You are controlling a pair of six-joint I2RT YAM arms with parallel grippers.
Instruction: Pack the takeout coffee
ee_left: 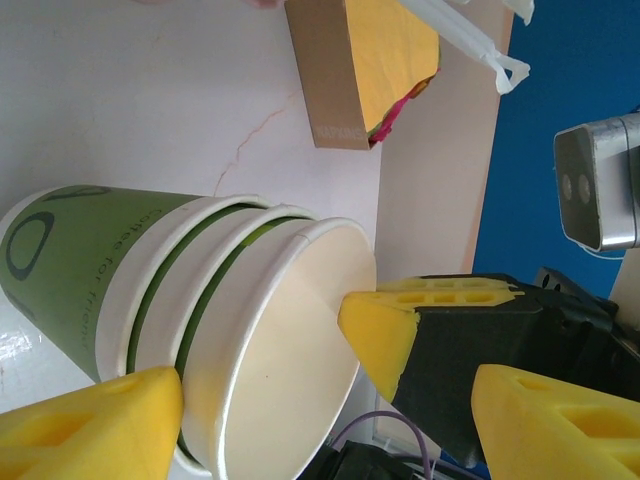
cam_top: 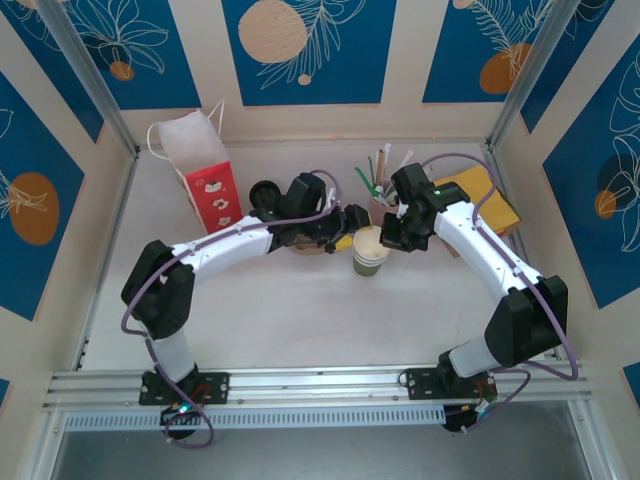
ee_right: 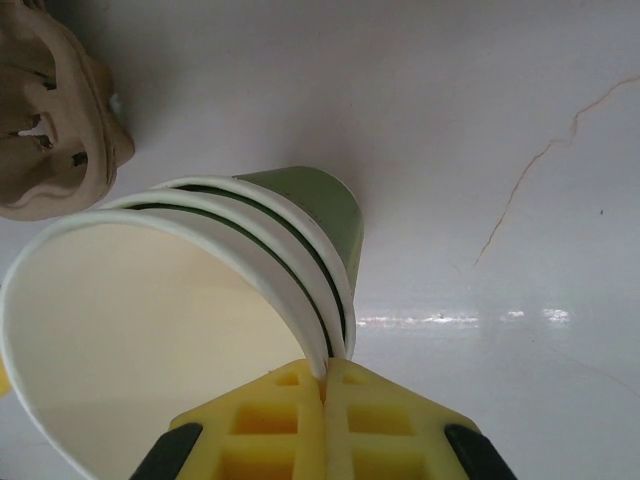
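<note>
Three nested green paper cups (ee_right: 322,205), right fingers (ee_right: 270,425) tight on rim, left fingers (ee_left: 90,430) apart.

Both arms bend at the elbow and reach inward, wrists nearly meeting. Left gripper (cam_top: 352,228) hangs with its jaws spread wide, yellow fingers (ee_left: 100,430) well apart. Right gripper (ee_right: 325,420) is pinched tight, pads together on the rim of the stacked cups (ee_right: 200,300).

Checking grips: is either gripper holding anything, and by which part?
The right gripper pinches the stack of green cups at its rim; the left gripper is open, holding nothing.
</note>
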